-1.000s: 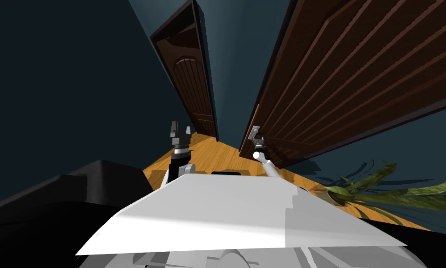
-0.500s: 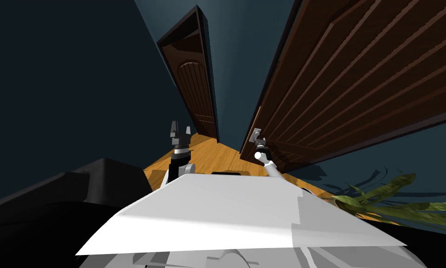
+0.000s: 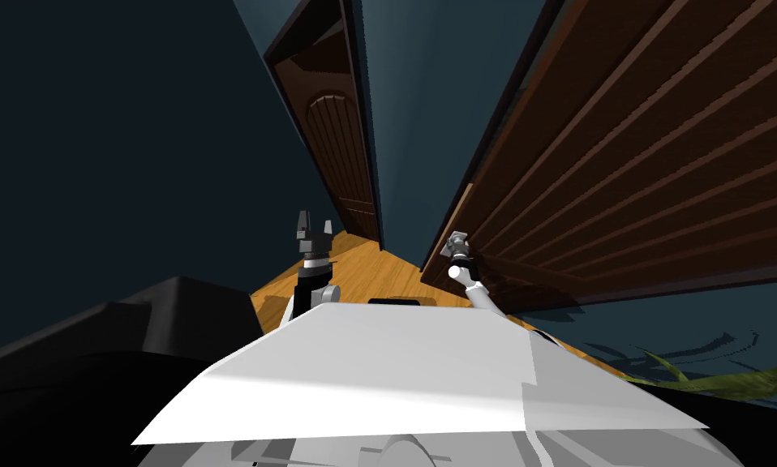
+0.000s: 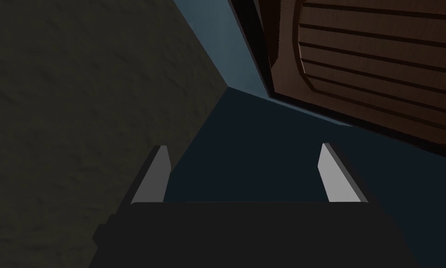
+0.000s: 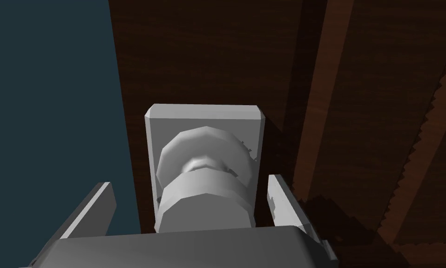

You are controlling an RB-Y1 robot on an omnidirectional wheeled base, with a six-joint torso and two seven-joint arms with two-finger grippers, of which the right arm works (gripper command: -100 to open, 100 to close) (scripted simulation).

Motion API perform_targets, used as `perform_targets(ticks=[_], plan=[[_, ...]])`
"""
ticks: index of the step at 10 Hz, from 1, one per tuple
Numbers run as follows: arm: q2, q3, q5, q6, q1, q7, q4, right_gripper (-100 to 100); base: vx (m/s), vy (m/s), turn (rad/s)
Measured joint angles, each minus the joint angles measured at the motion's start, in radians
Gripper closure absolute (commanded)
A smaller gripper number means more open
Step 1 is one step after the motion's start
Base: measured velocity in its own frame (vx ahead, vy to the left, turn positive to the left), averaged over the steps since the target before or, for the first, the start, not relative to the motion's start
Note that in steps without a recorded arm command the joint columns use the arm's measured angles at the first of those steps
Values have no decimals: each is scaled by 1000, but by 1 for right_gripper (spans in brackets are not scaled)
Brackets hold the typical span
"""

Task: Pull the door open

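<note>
The dark brown panelled door (image 3: 622, 162) fills the right side of the head view. Its grey round knob (image 3: 457, 241) sits on a square grey plate (image 5: 203, 116) near the door's edge. My right gripper (image 3: 458, 248) is at the knob. In the right wrist view the knob (image 5: 206, 186) lies between the fingers of that gripper (image 5: 189, 182), which stand wide apart. One finger is close to the knob's side and the other is clear of it. My left gripper (image 3: 314, 227) is raised, open and holding nothing, as the left wrist view (image 4: 243, 146) also shows.
A second dark door (image 3: 338, 146) stands in the left wall ahead, past an orange wooden floor (image 3: 379, 276). A black part of my own body is close on my left. Green plant leaves (image 3: 719, 377) lie low on my right. The walls are dark blue.
My view has swung: the door on the right looms larger and the plant has slid off toward the lower right. The right gripper and the knob sit slightly further right. The left arm has stayed put.
</note>
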Motion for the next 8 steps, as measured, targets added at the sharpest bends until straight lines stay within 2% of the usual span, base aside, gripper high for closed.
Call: perform_targets(ticks=[5, 6, 8], plan=[[0, 0, 0, 3, 3, 3, 2, 100, -16, 0, 1], [0, 0, 0, 3, 3, 3, 2, 100, -122, -48, 128], [-15, 14, -3, 5, 11, -15, -16, 100, -231, -98, 160]])
